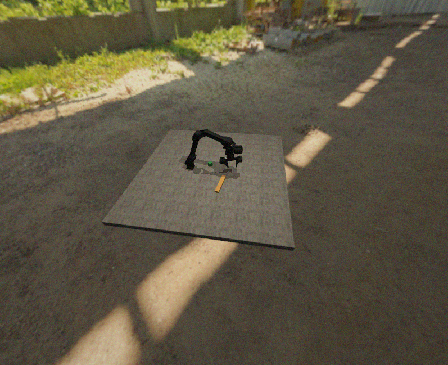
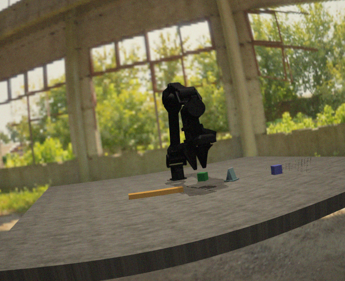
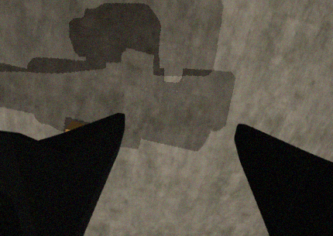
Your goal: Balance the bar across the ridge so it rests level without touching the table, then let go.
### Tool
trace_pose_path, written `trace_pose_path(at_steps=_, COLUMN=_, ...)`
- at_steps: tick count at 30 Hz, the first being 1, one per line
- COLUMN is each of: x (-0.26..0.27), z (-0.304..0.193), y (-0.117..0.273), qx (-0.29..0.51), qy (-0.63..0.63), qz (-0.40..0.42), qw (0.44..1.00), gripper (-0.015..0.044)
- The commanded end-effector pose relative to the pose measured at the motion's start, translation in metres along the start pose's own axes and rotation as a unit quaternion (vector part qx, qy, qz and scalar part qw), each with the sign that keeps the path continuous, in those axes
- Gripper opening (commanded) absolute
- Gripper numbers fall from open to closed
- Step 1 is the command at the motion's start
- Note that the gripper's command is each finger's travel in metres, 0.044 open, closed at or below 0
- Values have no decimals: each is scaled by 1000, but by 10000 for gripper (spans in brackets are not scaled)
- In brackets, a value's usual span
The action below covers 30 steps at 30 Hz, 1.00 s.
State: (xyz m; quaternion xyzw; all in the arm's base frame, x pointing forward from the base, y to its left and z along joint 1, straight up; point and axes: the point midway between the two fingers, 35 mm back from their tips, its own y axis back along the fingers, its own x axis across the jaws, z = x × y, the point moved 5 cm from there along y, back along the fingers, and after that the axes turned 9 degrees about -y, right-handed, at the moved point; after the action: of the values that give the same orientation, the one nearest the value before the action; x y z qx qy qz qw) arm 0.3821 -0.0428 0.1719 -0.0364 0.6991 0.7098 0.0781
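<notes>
The bar [image 1: 220, 183] [image 2: 156, 192] [image 3: 75, 126] lies flat on the table [image 1: 163, 202] [image 2: 110, 230] [image 3: 186, 196], its near face unobstructed in the exterior view. The step in hand is judged to be the approach for a grasp. To do it well, centre over the bar's mid-length, turn the fingers so that they straddle its narrow width, descend straight, and close evenly; an off-centre hold would likely make levelling harder. On release, the midpoint should sit over the crest and the fingers part without a nudge.

The claw [image 1: 231, 166] [image 2: 200, 168] [image 3: 180, 126] stands above the table, fingers apart with nothing between them. The bar is well off its centre line: in the wrist view only a small orange patch shows, beyond the tip of the left-hand finger in that picture (the rest is hidden by the finger). No contact is evident.

Outward from there, the green block [image 1: 210, 163] [image 2: 202, 176] sits near the arm's base, the ridge [image 2: 231, 174] stands upright and unloaded, and the blue block [image 2: 276, 169] lies beyond it. Balancing remains to be done.
</notes>
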Motion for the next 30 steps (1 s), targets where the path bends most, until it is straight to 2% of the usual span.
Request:
trace_pose_path(at_steps=1, x=9, z=-22, y=1, qx=7, qy=-19, qz=12, qw=1000, gripper=315)
trace_pose_path(at_steps=18, x=53, z=-108, y=11, qx=24, qy=-112, qz=57, qw=992, gripper=315)
trace_pose_path(at_steps=22, x=58, z=-115, y=12, qx=25, qy=-121, qz=61, qw=991, gripper=315)
trace_pose_path(at_steps=30, x=62, z=-117, y=-23, qx=25, qy=-121, qz=61, qw=991, gripper=315)
